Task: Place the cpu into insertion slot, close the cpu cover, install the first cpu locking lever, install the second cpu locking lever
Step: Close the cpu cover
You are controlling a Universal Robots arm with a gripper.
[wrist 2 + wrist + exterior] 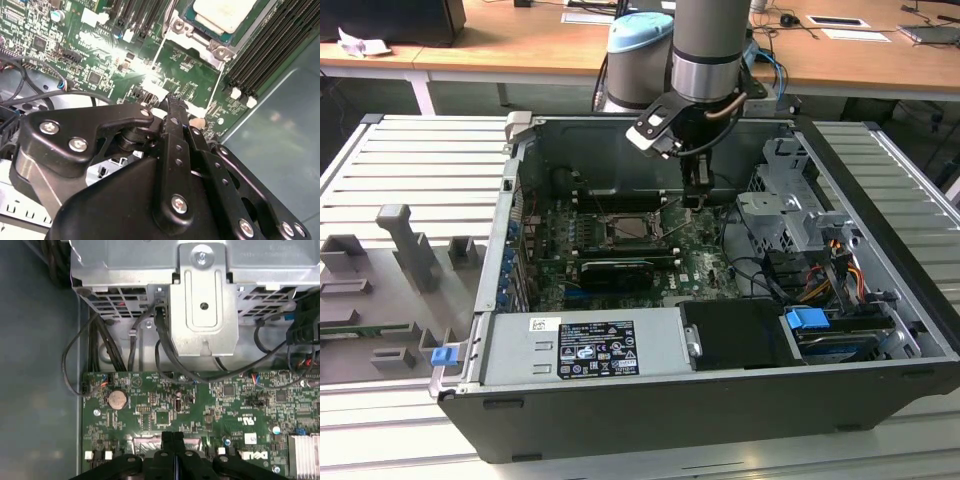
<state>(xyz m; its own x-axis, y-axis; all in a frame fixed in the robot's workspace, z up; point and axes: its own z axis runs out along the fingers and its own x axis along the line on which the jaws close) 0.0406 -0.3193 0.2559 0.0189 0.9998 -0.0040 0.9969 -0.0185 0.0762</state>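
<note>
The cpu [220, 12], a pale square chip, lies in the insertion slot [633, 228] on the green board. The cpu cover [218, 50], a silvery frame, borders the chip. Thin wire locking levers [156, 52] stick out from the socket over the board. In the exterior view my gripper [698, 195] hangs low over the board, just to that view's right of the socket. Both wrist views show its black fingers pressed together, tips [172, 102] close above the board beside a white connector, with nothing seen between them. In the first wrist view the gripper [172, 437] points at bare board.
Everything sits inside an open computer case [620, 410]. Black memory slots [270, 45] flank the socket. A metal drive cage [202, 300] with black cables [150, 340] stands at the board's edge. A coin battery [117, 399] lies on the board. A black card [617, 268] sits in front of the socket.
</note>
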